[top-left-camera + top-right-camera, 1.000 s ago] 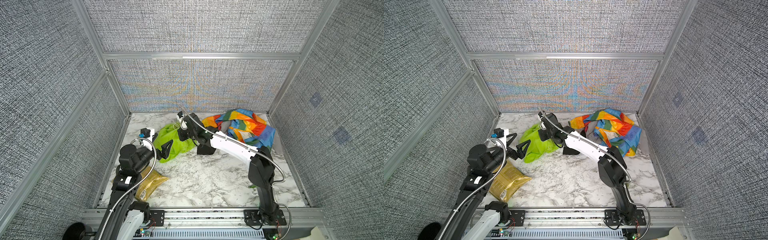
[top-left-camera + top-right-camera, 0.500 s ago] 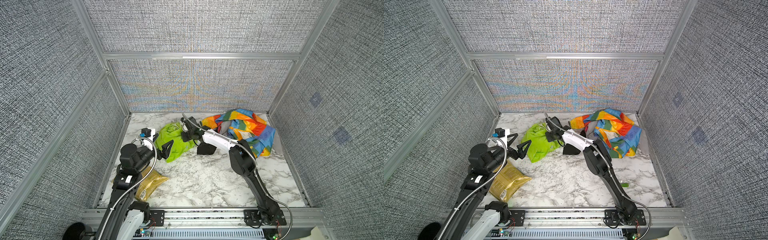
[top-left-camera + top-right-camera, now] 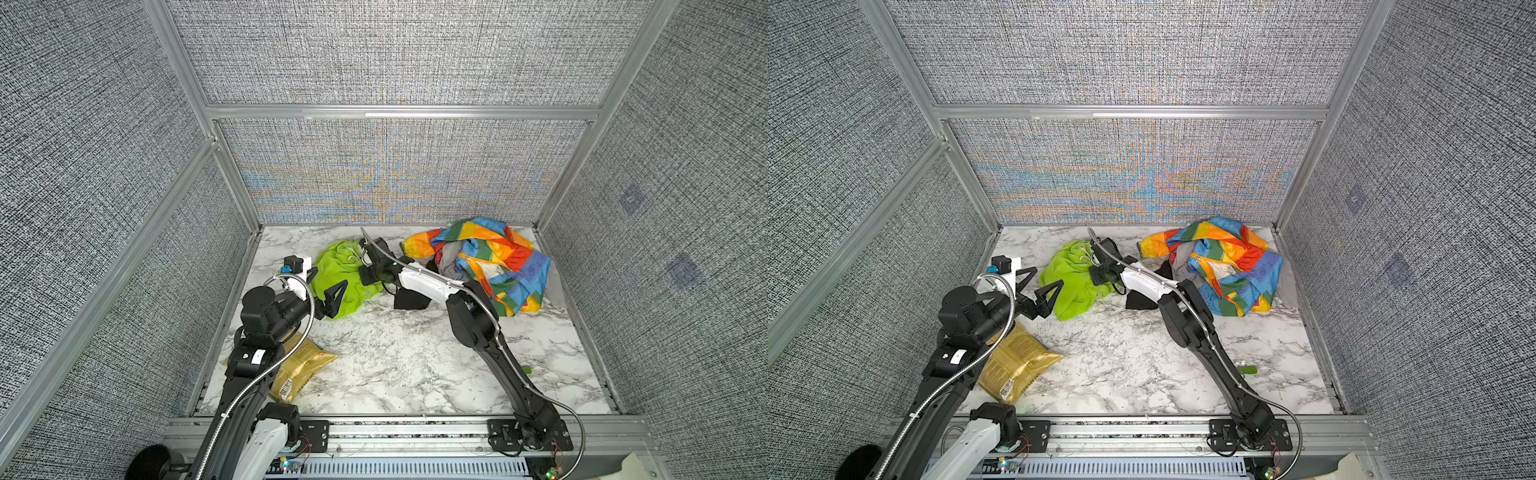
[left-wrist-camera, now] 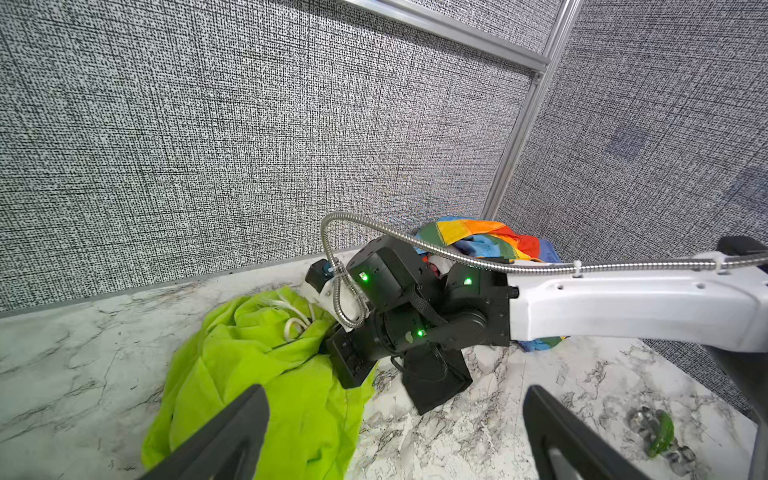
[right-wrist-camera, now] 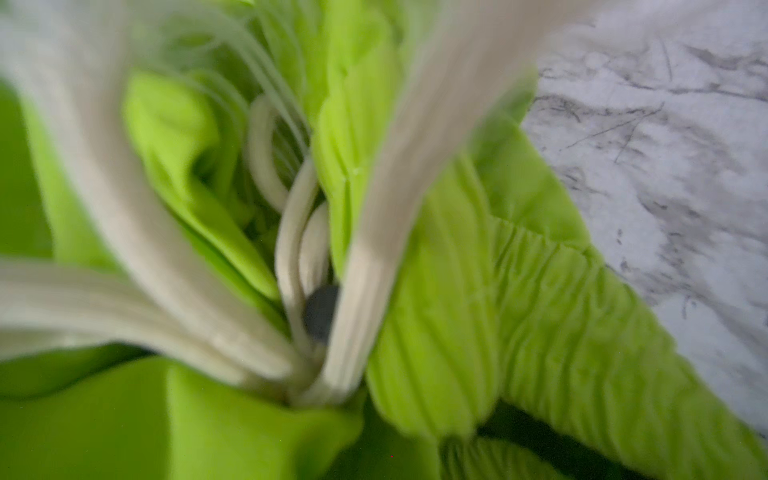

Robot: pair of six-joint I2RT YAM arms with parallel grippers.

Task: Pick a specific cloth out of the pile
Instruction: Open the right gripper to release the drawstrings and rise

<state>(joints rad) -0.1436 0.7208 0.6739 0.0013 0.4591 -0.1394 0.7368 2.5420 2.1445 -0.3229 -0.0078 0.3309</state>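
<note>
Right pincer (image 3: 362, 269): clamped on cloth (image 3: 334, 262), white drawstrings (image 5: 291, 249) bunched at its tips. Left pincer (image 3: 327, 286): jaws wide apart, just beside the cloth. Pile (image 3: 494, 257): apart from both pincers.

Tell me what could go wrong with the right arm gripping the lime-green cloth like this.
1. The right jaws are shut where the lime-green cloth bunches around its white drawstrings; if they pinch mostly cord, the fabric may slip free when lifted.
2. The black cloth lies under that arm, right beside the green one, so it could get dragged along.
3. The left jaws stand open close to the cloth's near edge; the arms might bump.
</note>
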